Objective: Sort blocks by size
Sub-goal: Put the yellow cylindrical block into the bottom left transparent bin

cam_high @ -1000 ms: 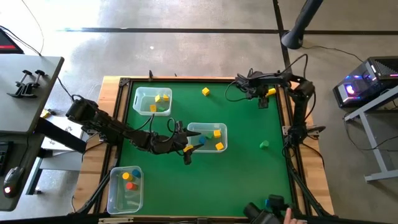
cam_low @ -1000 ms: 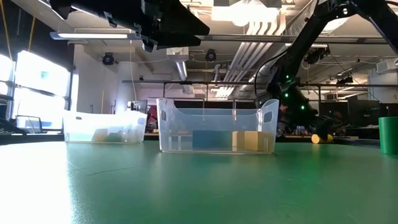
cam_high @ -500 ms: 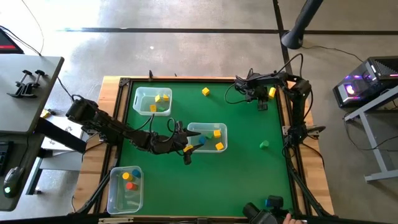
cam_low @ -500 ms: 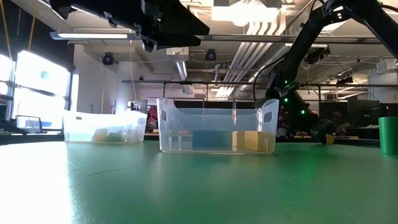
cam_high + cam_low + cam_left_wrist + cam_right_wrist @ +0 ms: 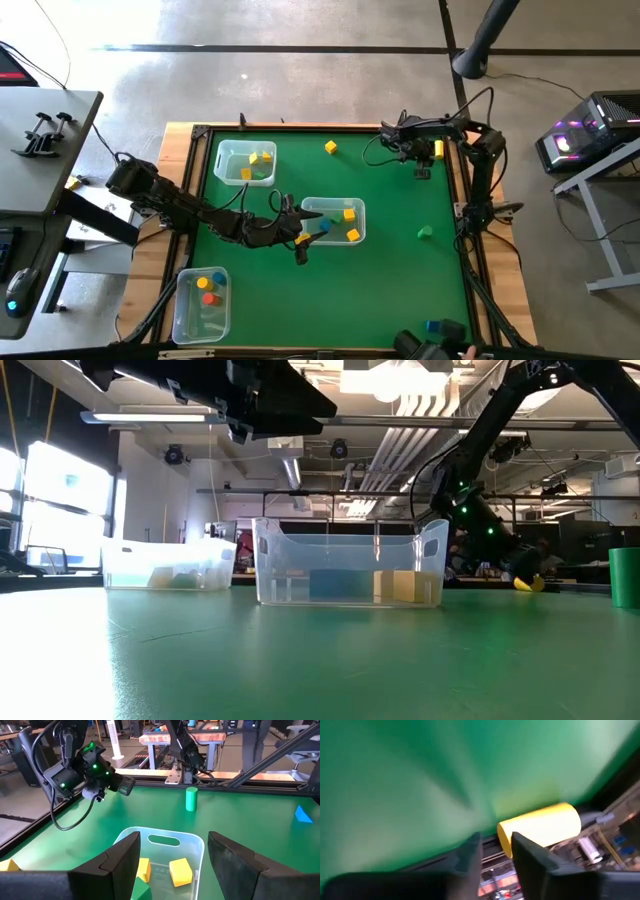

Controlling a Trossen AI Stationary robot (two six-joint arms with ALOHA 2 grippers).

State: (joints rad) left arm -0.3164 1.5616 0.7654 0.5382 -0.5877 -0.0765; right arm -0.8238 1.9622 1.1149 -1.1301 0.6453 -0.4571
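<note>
Though no writing legible, right tool (image 5: 492, 851) near yellow cylinder block (image 5: 540, 826).

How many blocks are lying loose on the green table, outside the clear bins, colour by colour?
Yellow: 2, the yellow cube and the yellow cylinder
Green: 1, the green cylinder
Blue: 1, the blue block
Total: 4
</note>
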